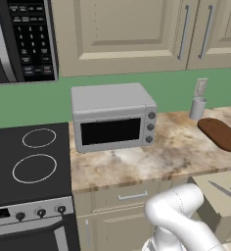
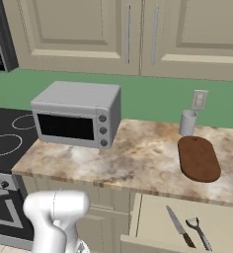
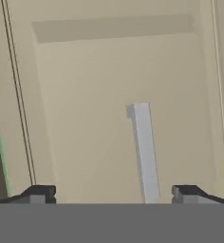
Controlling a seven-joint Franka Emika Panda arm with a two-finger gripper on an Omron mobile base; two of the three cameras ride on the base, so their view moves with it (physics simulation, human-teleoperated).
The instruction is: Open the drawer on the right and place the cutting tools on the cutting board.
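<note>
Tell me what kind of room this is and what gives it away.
A home kitchen, rendered rather than real. A glass-top stove sits beside a marbled counter carrying a toaster oven, with beige wall cabinets above and an open drawer holding a knife.

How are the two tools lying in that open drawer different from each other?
The knife is longer, with a straight silver blade and a dark handle; the peeler is shorter, with a dark forked head on a thin light stem. The knife lies left of the peeler. Both are slim and lie flat, slanted the same way, in the drawer.
</note>
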